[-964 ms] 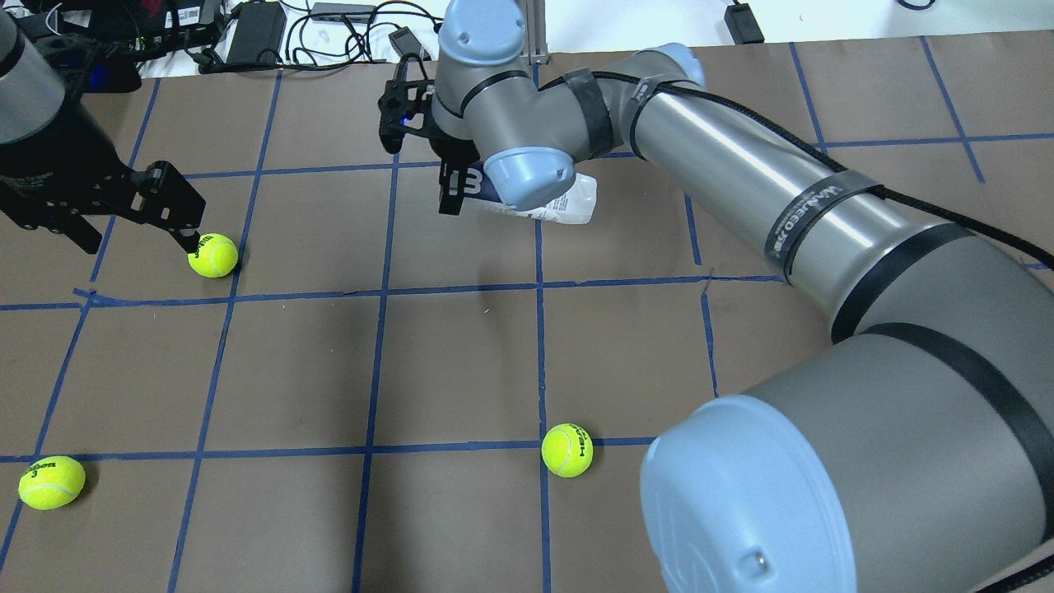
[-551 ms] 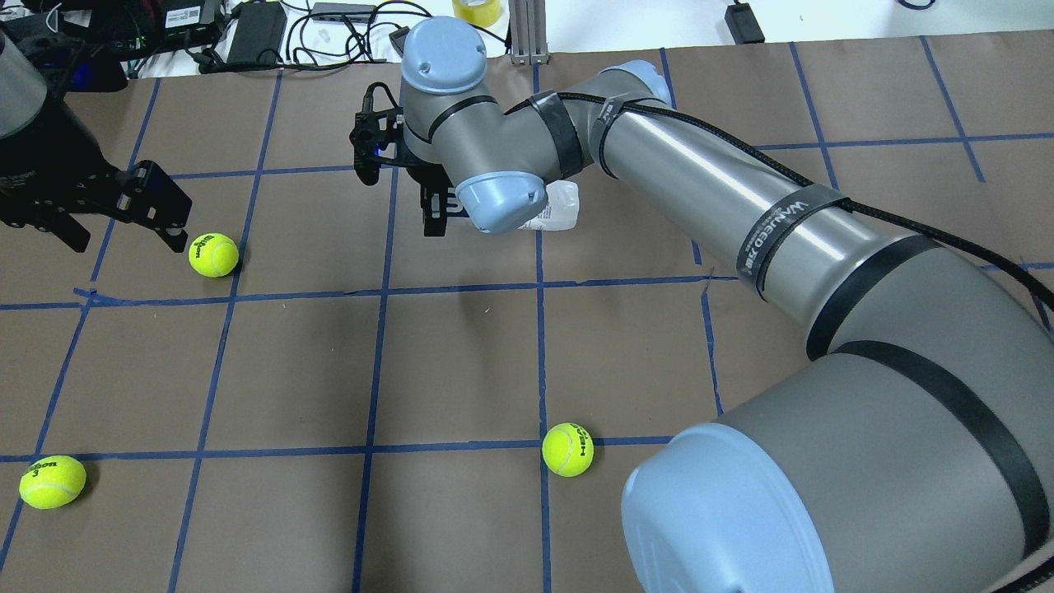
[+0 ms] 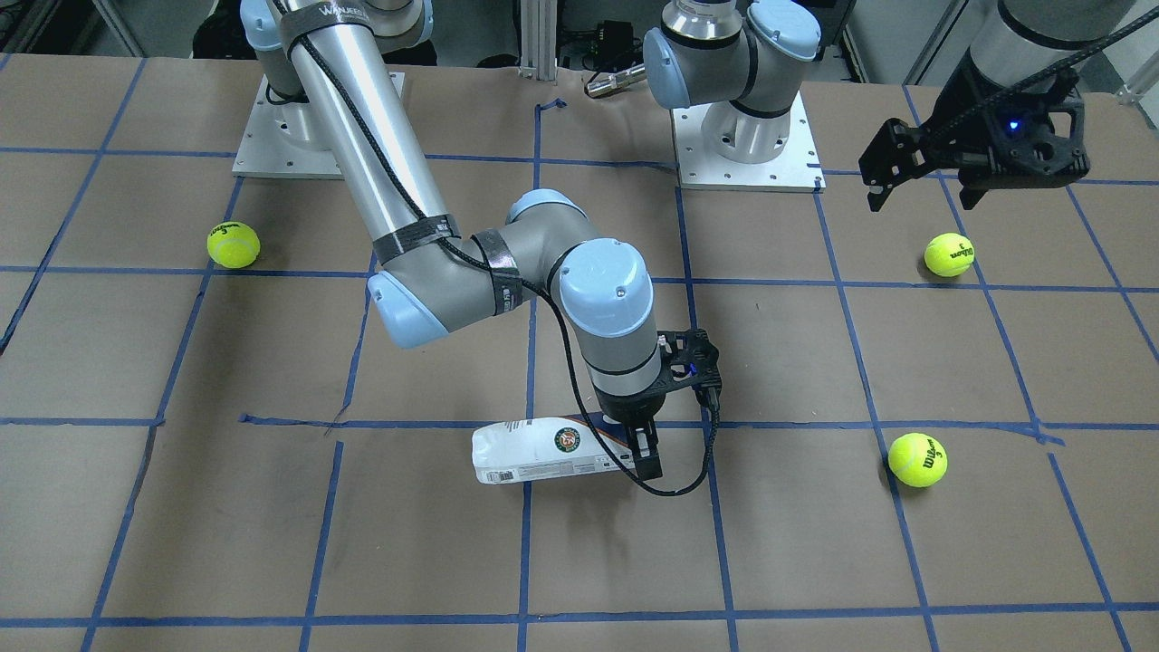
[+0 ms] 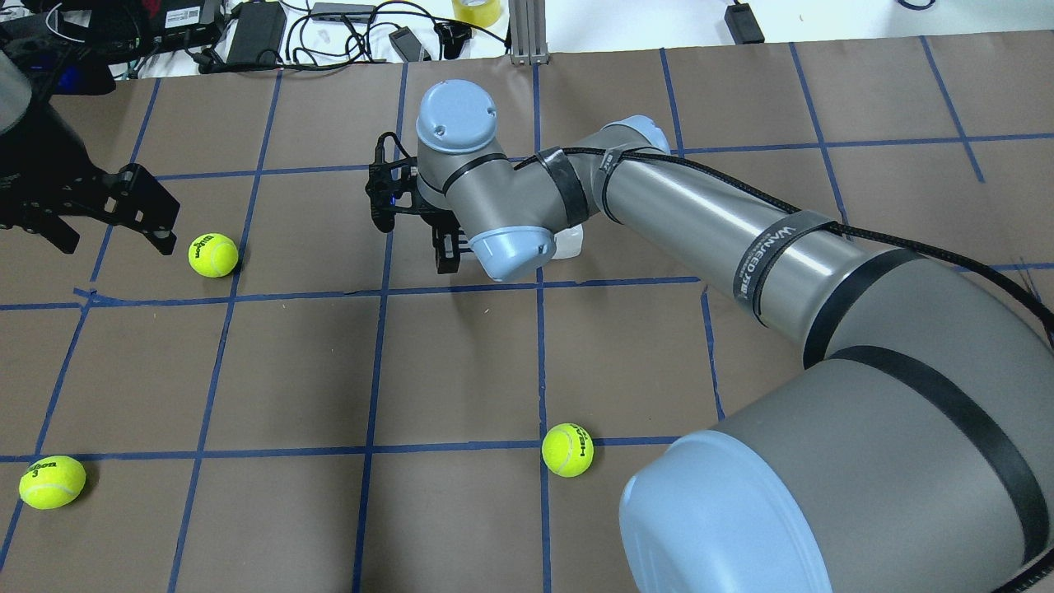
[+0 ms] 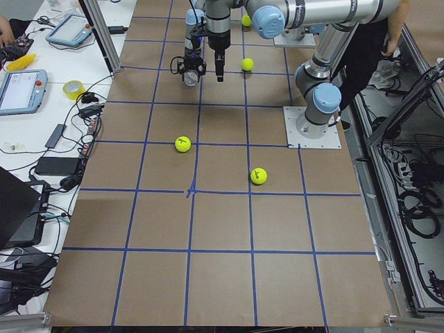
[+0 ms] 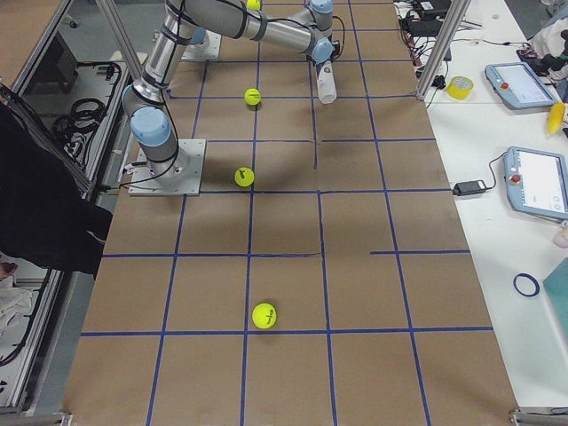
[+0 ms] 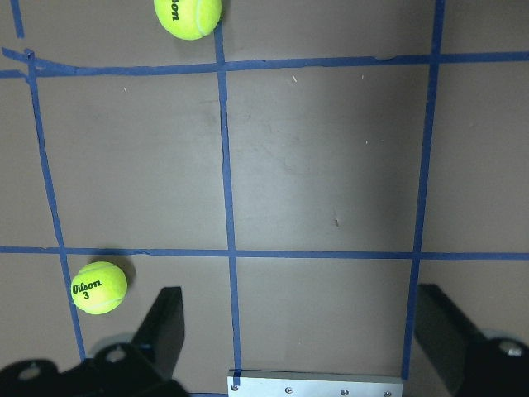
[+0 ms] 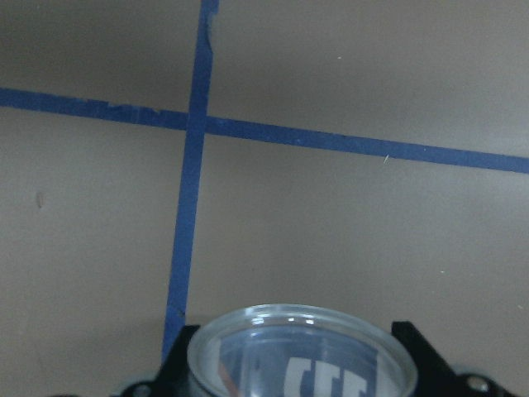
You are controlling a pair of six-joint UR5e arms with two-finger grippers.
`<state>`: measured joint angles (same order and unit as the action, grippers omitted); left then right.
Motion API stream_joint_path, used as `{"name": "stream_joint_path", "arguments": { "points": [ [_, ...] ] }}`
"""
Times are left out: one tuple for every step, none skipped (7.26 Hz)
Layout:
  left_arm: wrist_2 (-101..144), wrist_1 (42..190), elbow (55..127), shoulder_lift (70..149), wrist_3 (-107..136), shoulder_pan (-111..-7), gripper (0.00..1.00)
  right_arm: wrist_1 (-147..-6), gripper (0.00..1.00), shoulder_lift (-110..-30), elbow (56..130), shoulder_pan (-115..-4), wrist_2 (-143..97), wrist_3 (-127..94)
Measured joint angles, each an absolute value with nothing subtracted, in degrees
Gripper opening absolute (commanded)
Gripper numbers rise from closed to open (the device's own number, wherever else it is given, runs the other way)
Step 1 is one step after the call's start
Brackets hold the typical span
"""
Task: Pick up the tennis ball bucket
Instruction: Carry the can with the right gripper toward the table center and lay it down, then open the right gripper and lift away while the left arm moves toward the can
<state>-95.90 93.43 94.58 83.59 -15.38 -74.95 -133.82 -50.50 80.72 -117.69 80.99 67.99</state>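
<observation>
The tennis ball bucket (image 3: 543, 451) held clear of the desk (image 3: 181, 543) by the right arm (image 3: 362, 118)
Front view: elbow bent, wrist pointing down, right fingers (image 3: 648, 462) clamped on the bucket's end, bucket level. Overhead: the wrist hides most of it. Left wrist view: left fingers (image 7: 165, 322) spread wide, empty, above the desk

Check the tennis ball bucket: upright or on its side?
On its side: the tennis ball bucket runs horizontally, one end gripped by the right pincer.

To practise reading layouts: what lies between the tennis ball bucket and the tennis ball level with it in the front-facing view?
Front-facing view: the right hand, gripping that end of the tennis ball bucket, then only taped paper up to the ball.
</observation>
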Motion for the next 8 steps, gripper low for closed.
{"name": "stream_joint_path", "arguments": {
  "points": [
    [-95.53, 93.43, 94.70, 83.60, -15.38, -74.91, 1.00, -133.76, 1.00, -50.50, 80.92, -117.69, 81.23, 67.94],
    [-94.57, 93.43, 94.88, 83.73, -15.38, -74.85, 1.00, -133.64, 1.00, -50.45, 80.99, -117.69, 81.64, 67.78],
    [-93.49, 93.43, 95.08, 83.92, -15.38, -74.79, 1.00, -133.54, 1.00, -50.52, 80.99, -117.69, 81.85, 67.49],
    [-92.68, 93.47, 95.20, 84.10, -15.36, -74.75, 1.00, -133.36, 1.00, -50.89, 80.98, -117.58, 81.73, 67.11],
    [-91.34, 93.50, 95.23, 84.36, -15.26, -74.74, 1.00, -133.08, 1.00, -51.98, 80.98, -117.27, 81.29, 66.68],
    [-89.59, 93.47, 95.26, 84.76, -15.21, -74.76, 1.00, -131.70, 1.00, -53.87, 80.98, -116.53, 80.91, 66.13],
    [-88.54, 93.44, 95.30, 85.27, -15.21, -74.78, 1.00, -128.06, 1.00, -56.42, 80.99, -114.86, 80.70, 65.33],
    [-87.50, 93.41, 95.33, 85.81, -15.11, -74.79, 1.00, -123.20, 1.00, -59.87, 81.04, -112.05, 80.63, 64.16]
  ]
}}
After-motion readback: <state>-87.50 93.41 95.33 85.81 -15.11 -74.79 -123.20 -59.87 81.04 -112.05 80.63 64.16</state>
